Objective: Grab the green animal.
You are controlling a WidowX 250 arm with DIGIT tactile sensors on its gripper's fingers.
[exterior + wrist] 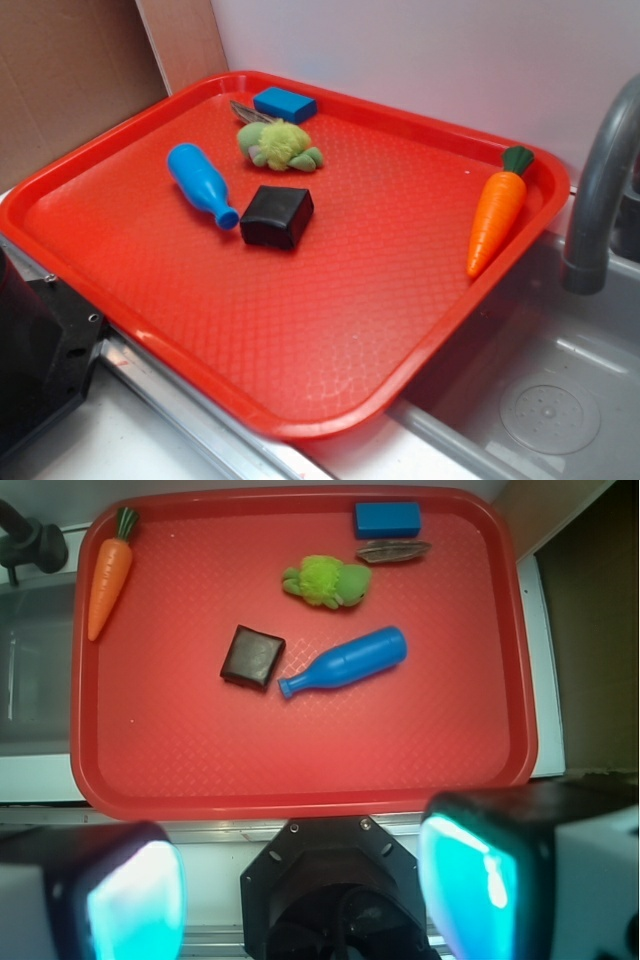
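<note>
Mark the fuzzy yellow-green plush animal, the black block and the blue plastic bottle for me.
Fuzzy yellow-green plush animal point(277, 145), exterior view, on its rounded body.
Black block point(251, 656), wrist view, centre of its top face.
Blue plastic bottle point(352, 659), wrist view, mid-body.

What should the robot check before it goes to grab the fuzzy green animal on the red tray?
1. Green animal in plain sight, nothing covering it: ok.
2. End effector open with nothing between its fingers: ok.
3. End effector above the animal: not ok; it sits off the red tray's near edge.
4. Room around the animal: ok on the side toward the blue bottle and black block; tight on the far side, where a small grey object lies close by.
5. Carrot out of the way: ok, it lies at the tray's far side edge.
</note>
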